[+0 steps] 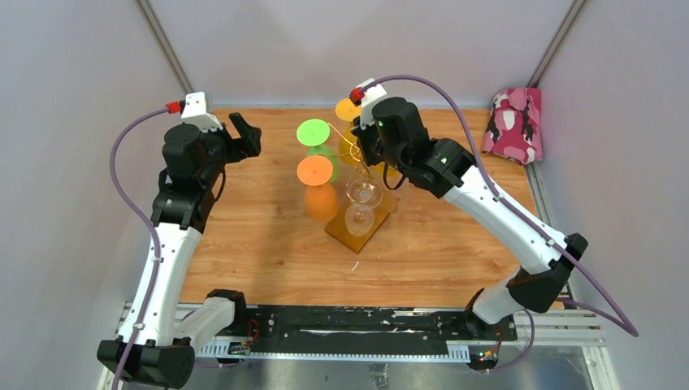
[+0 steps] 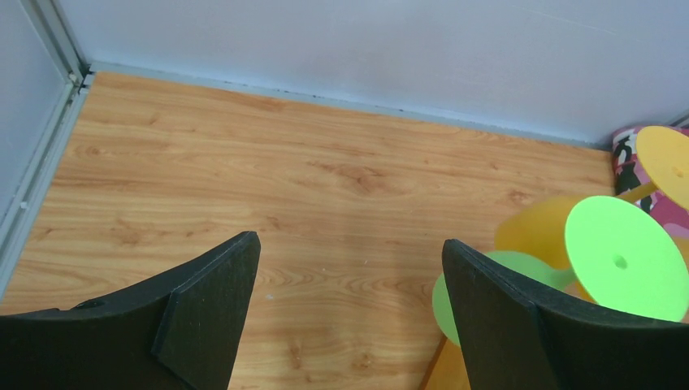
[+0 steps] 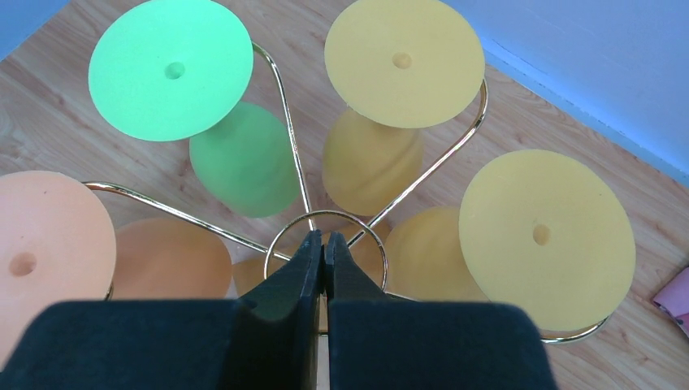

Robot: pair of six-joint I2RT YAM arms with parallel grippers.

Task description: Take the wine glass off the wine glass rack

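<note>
The wine glass rack (image 1: 357, 231) stands mid-table on its amber wooden base, and its gold wire arms spread from a central ring (image 3: 370, 231). Plastic wine glasses hang upside down on the arms: green (image 3: 171, 69), orange (image 3: 41, 260) and two yellow (image 3: 400, 61) (image 3: 546, 236). One clear glass hangs at the near side. My right gripper (image 3: 323, 237) is shut, with its tips right over the central ring. I cannot tell whether it pinches any wire. My left gripper (image 2: 349, 248) is open and empty above the table, left of the green glass (image 2: 624, 258).
A pink camouflage cloth (image 1: 512, 122) lies at the far right corner and also shows in the left wrist view (image 2: 630, 158). Grey walls close the table on the far side, left and right. Bare wood (image 1: 244, 236) lies left of the rack.
</note>
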